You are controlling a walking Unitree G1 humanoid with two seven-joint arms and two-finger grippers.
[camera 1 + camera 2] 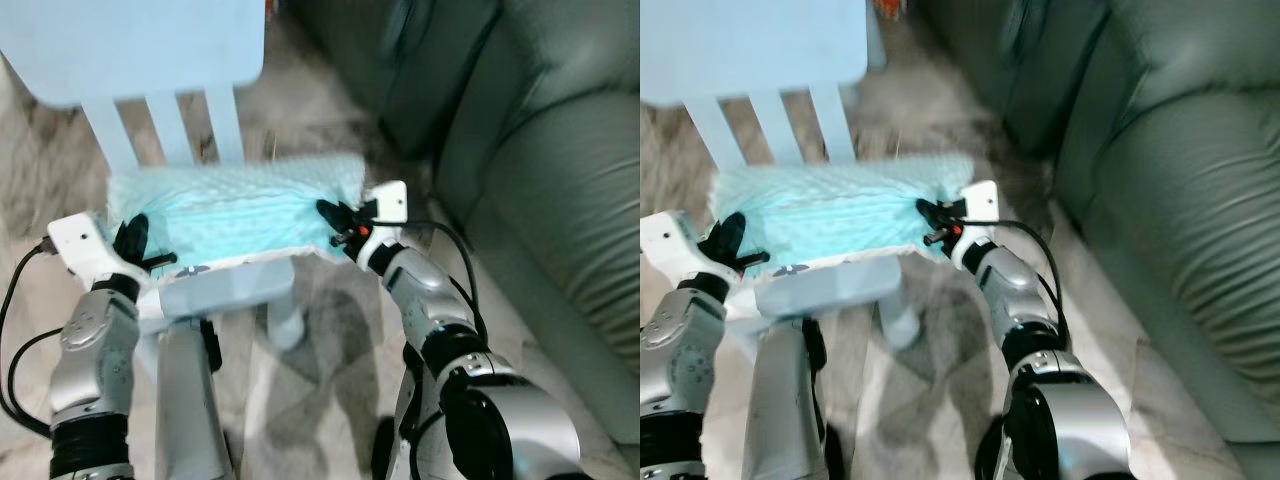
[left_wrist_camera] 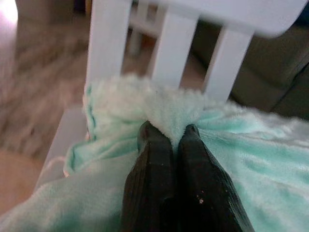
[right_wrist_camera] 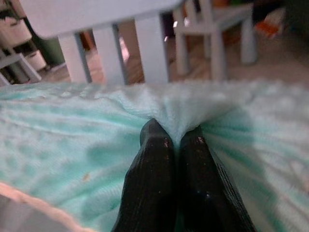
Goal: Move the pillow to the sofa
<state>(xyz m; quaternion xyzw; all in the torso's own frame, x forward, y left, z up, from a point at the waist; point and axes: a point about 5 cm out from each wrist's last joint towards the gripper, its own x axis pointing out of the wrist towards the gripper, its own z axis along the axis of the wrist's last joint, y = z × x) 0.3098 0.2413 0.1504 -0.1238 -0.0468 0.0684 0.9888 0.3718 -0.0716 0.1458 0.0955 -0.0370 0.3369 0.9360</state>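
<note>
A fluffy mint-green pillow (image 1: 240,210) is held just above the seat of a small pale-blue chair (image 1: 215,285) in front of me. My left gripper (image 1: 135,240) is at the pillow's left end, shut on a pinch of its fabric (image 2: 166,116). At the pillow's right end, my right gripper (image 1: 338,222) is likewise shut on a fold of the fabric (image 3: 176,118). The grey-green sofa (image 1: 560,170) stands to the right of the chair, close to my right arm.
The chair's backrest (image 1: 130,45) with its slats rises behind the pillow. The floor (image 1: 330,330) is pale marbled tile. Another small chair (image 3: 212,24) and storage bins (image 3: 19,34) stand farther off in the right wrist view.
</note>
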